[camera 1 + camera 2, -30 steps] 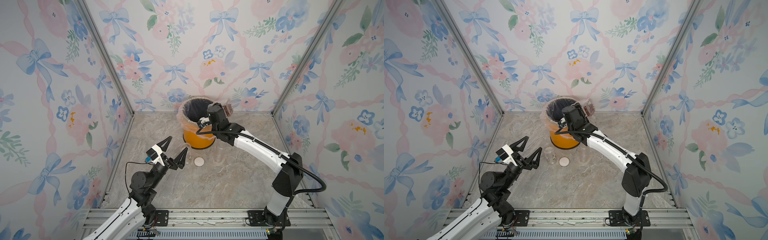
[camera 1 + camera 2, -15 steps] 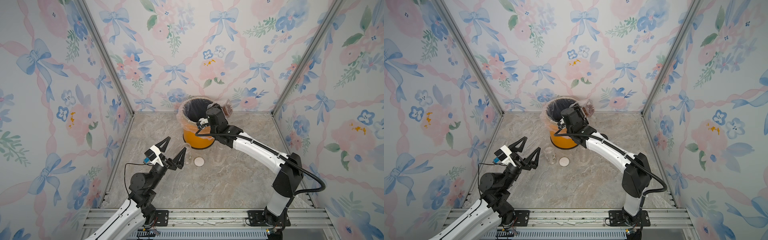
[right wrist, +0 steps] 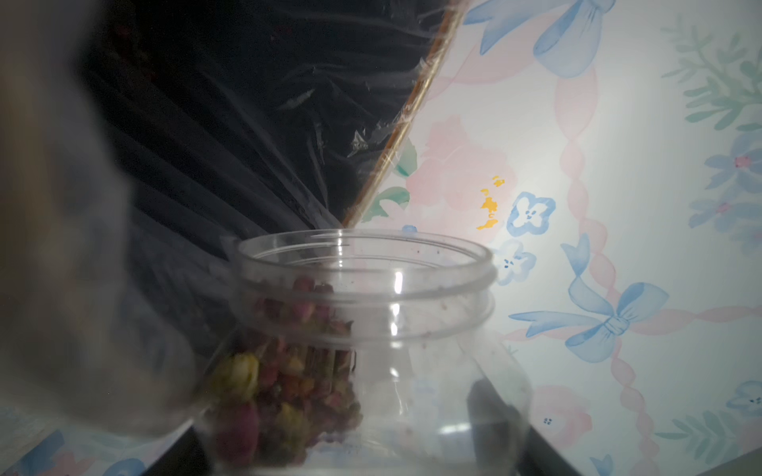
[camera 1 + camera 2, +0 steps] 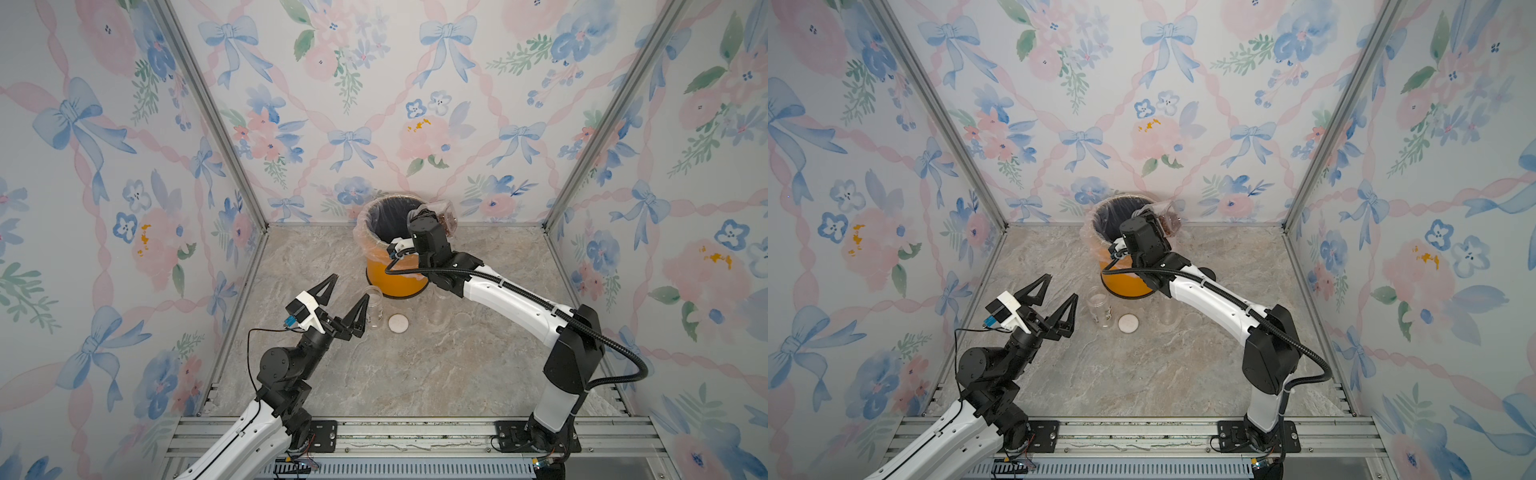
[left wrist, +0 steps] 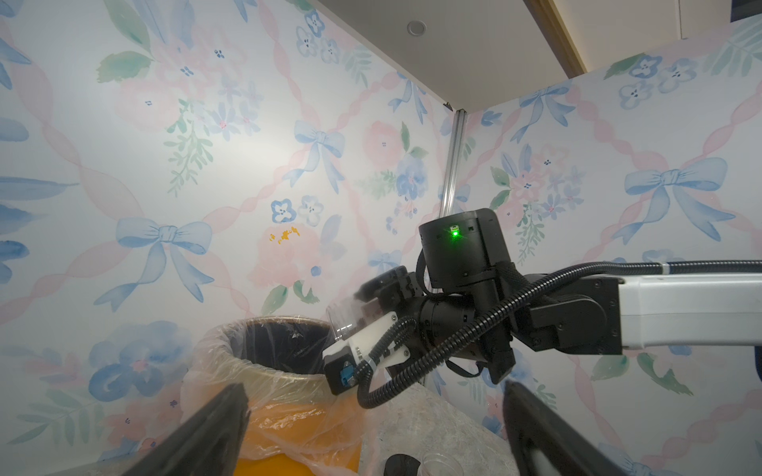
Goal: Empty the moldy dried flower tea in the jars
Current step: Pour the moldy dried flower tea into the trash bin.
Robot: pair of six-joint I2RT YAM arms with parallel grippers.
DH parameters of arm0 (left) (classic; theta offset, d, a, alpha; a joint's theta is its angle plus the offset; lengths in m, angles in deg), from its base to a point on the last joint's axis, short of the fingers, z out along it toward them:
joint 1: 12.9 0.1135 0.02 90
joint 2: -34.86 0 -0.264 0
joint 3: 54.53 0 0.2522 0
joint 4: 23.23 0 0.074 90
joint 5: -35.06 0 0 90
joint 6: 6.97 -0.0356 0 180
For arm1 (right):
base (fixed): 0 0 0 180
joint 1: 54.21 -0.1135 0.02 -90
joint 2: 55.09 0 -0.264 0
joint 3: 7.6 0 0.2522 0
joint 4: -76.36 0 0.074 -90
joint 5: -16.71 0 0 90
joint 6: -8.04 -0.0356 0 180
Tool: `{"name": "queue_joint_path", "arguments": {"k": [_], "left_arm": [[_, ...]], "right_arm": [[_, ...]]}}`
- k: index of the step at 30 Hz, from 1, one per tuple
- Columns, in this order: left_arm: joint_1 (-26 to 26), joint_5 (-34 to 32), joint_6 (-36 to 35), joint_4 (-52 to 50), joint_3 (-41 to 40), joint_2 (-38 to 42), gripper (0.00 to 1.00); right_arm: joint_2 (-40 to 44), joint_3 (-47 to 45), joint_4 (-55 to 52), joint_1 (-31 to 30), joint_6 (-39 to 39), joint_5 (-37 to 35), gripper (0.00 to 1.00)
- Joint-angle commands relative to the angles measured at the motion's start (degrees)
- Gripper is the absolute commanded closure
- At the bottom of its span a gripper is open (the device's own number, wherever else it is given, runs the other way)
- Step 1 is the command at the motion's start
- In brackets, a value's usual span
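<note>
Your right tool (image 4: 434, 217) has eased a little toward 9 o'clock, carrying the open jar (image 4: 448, 216) with it. The jar now sits closer in over the 3 o'clock rim of the orange bin (image 4: 360, 226), and less of it shows beyond the tool's black body than a second ago.

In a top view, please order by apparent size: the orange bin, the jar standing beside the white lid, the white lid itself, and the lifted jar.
1. orange bin
2. standing jar
3. white lid
The held jar is partly hidden, so I leave it unranked.
</note>
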Motion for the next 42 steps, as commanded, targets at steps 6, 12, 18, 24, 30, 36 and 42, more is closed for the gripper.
{"name": "queue_joint_path", "arguments": {"k": [6, 12, 18, 24, 30, 36, 42], "left_arm": [[0.7, -2.7, 3.2, -0.7, 1.2, -0.5, 0.02], [0.8, -3.1, 3.8, -0.9, 2.3, -2.0, 0.02], [0.8, -3.0, 4.0, -1.2, 2.4, -2.4, 0.02], [0.8, -2.9, 3.7, -1.7, 2.5, -2.5, 0.02], [1.0, -2.7, 3.5, -1.8, 2.7, -2.9, 0.02], [1.4, -2.5, 3.1, -2.7, 2.7, -2.3, 0.02], [1.6, -2.2, 3.1, -2.7, 2.8, -2.9, 0.02]], "right_arm": [[-2.1, 3.8, -5.9, 1.2, -4.7, 3.4, 0.69], [-2.8, 8.3, -6.1, 1.7, -1.8, 2.8, 0.7], [-4.5, 12.6, -7.8, 1.6, 1.1, 1.8, 0.69], [-5.5, 12.5, -7.9, 1.1, 2.5, 1.6, 0.68], [-6.9, 9.7, -8.9, 0.8, 2.7, 2.1, 0.68], [-8.1, 10.0, -9.2, 0.6, 2.3, 2.8, 0.68], [-8.0, 12.0, -9.0, 1.0, 2.5, 2.9, 0.68]]}}
